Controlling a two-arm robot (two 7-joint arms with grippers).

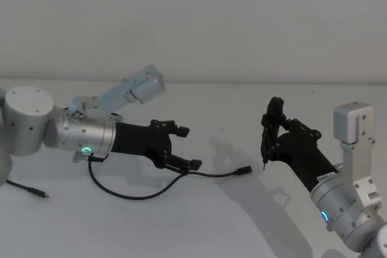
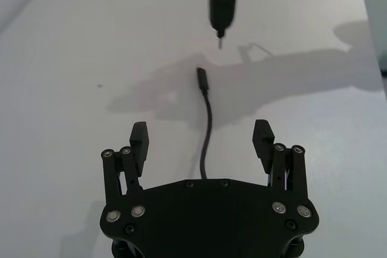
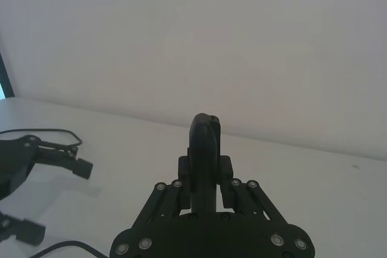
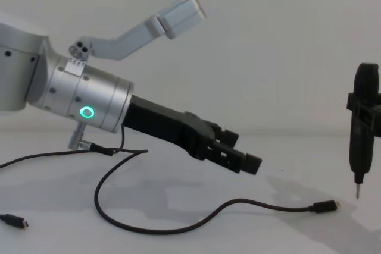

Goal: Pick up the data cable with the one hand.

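Head view: left gripper (image 1: 188,147) is reaching across the table (image 1: 254,222), jaws spread wide and gripping nothing. Data cable (image 1: 211,174) lies on the table, passing just under the lower finger. Its plug (image 1: 243,171) sits beyond the fingertips, and the rest sweeps back in a loop toward the left wrist. Right gripper (image 1: 273,130) is on the right, clamped on an upright pen-like tool (image 1: 266,143) whose tip is near the plug. A second cord (image 1: 27,188) lies at the far left.

Left wrist view: the cable (image 2: 208,113) runs down the middle of the gap between the two pads (image 2: 139,140), touching neither. The plug (image 2: 201,80) is out past the pads, with the tool tip (image 2: 219,43) further on.

Right wrist view: right gripper (image 3: 205,176) is closed around the tool body (image 3: 204,140). The left gripper's fingers (image 3: 78,167) are off to one side.

Chest view: left gripper (image 4: 241,150) hangs clear above the table, with the cable (image 4: 178,228) flat on the surface below. The plug (image 4: 326,207) is well ahead of the fingertips, and the tool (image 4: 363,129) stands at the right edge.
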